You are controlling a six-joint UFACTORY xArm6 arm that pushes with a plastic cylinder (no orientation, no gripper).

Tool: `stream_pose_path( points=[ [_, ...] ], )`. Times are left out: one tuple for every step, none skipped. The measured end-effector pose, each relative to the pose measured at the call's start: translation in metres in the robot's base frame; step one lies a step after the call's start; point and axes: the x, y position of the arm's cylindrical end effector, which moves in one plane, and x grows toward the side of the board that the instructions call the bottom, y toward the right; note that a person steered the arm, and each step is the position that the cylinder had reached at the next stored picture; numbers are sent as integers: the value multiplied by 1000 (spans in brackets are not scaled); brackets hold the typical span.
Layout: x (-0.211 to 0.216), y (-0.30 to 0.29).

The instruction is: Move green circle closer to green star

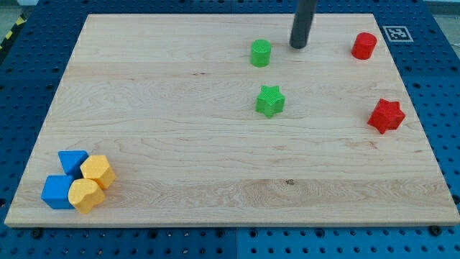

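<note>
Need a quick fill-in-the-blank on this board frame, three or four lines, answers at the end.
1. My tip sits to the view's ____ of the green circle.
2. The green star lies toward the view's ____ from the green circle.
3. The red star is near the board's ____ edge.
Missing words: right; bottom; right.

The circle (261, 53) lies just toward the view's top from the star (270, 101), my tip (298, 47) to its right.
</note>
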Motion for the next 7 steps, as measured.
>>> stream_pose_path(
  points=[
    [-3, -28],
    [17, -29],
    [41, -28],
    [43, -29],
    [11, -37],
    [7, -58],
    [7, -85]
  ],
)
